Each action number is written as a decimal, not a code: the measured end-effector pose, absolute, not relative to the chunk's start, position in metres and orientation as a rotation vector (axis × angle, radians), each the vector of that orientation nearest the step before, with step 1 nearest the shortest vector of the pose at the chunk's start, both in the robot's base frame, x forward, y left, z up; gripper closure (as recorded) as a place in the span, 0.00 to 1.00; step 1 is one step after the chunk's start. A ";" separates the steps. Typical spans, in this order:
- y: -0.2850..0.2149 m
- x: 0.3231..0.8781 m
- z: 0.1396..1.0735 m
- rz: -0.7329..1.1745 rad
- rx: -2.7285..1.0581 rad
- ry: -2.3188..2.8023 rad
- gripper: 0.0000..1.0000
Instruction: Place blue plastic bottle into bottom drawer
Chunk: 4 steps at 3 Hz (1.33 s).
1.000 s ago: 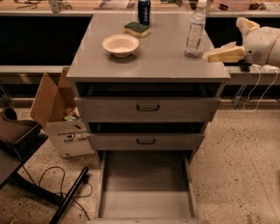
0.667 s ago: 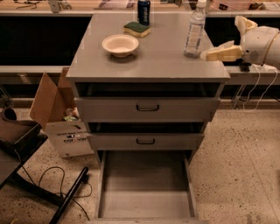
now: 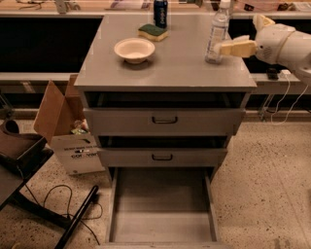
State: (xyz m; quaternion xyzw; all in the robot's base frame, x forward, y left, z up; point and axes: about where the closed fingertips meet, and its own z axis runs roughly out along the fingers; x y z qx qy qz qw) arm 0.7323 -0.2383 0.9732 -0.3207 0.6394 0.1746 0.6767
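The robot's white arm with the cream two-finger gripper (image 3: pixel 236 33) reaches in from the 3 o'clock side. It has crept nearer over the last second, sliding a little left. The slim clear plastic bottle with the white cap and pale bluish label (image 3: pixel 216 33) hasn't budged. It stands upright near the 2 o'clock corner of the grey metal cabinet top (image 3: pixel 170 73).

From where I stand the fingers (image 3: pixel 238 48) look spread. The nearer one lies level, with its tip just about at the bottle's label on the 3 o'clock side. The other juts up towards 1 o'clock, well clear of the bottle. Whether that near tip actually touches the plastic, I can't tell.

To me this is the close of the approach, with no grasp made yet. The bottle isn't between the fingers, so the gripper would have to move further in before closing, or a nudge could tip such a tall, light thing.

Down at 6 o'clock the wide grey bottom drawer (image 3: pixel 163 221) is pulled fully out, its floor bare and waiting. The two upper drawers with dark handles (image 3: pixel 164 120) sit above it.

The round cream bowl (image 3: pixel 134 49), the green and yellow sponge (image 3: pixel 152 32) and the dark blue drink can (image 3: pixel 160 12) are all where they were, over towards 11 and 12 o'clock.
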 end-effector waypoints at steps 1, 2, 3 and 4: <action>-0.243 0.805 0.965 0.363 -0.478 1.456 0.00; -0.250 0.842 0.960 0.319 -0.351 1.463 0.00; -0.242 0.865 0.955 0.273 -0.314 1.492 0.18; -0.244 0.868 0.953 0.259 -0.310 1.498 0.42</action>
